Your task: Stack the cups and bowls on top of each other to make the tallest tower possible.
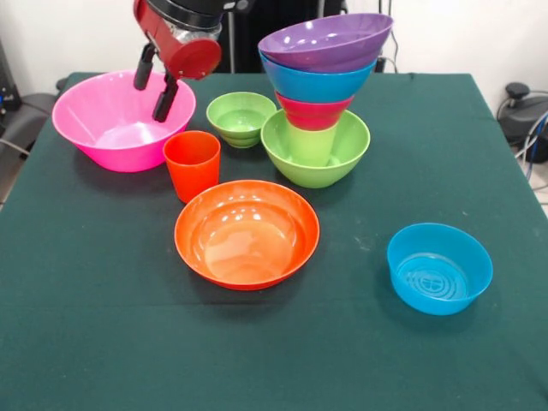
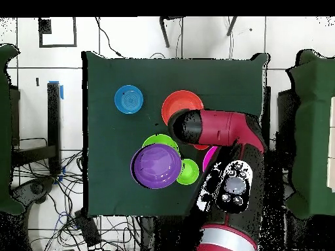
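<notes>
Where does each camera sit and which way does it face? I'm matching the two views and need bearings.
Front view: across the table, facing the robot; sees every bowl, the orange cup and the tower; the hand hangs open in front of the pink bowl.
Overhead view: above, looking straight down; the red arm covers most of the pink bowl.
Shared: the tower's purple bowl, the orange bowl and the lone blue bowl.

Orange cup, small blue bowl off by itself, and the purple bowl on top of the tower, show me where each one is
orange cup (image 1: 192,164), front view, on its outer side wall.
small blue bowl (image 1: 439,269), front view, on its inside floor.
purple bowl (image 1: 327,40), front view, on its inner surface, topmost piece of the stack.
</notes>
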Robot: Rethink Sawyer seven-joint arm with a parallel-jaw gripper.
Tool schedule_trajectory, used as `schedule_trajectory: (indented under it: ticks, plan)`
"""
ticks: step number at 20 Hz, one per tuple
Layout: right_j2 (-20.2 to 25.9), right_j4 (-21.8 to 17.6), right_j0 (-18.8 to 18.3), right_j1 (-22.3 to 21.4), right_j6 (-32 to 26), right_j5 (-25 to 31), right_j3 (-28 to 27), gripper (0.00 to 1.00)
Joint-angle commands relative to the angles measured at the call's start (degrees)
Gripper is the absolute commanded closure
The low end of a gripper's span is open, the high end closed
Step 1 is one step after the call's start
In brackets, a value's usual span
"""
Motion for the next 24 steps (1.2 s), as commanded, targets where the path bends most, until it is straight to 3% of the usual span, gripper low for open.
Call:
schedule_trajectory:
  ticks: [1, 6, 10, 19, 24]
  plan:
    - [8.84, 1.12, -6.25, -0.51, -13.27, 10.26, 1.09, 0.00]
    - [8.81, 0.17, -7.93, 5.30, -8.46, 7.04, -1.79, 0.00]
    - [11.22, 0.25, -10.74, 8.72, -8.64, 4.69, -2.87, 0.00]
    - [15.85, -0.60, -15.21, 10.84, -11.56, 1.53, -1.17, 0.00]
    - [18.75, -0.77, -17.53, 10.82, -13.73, 3.18, -0.12, 0.00]
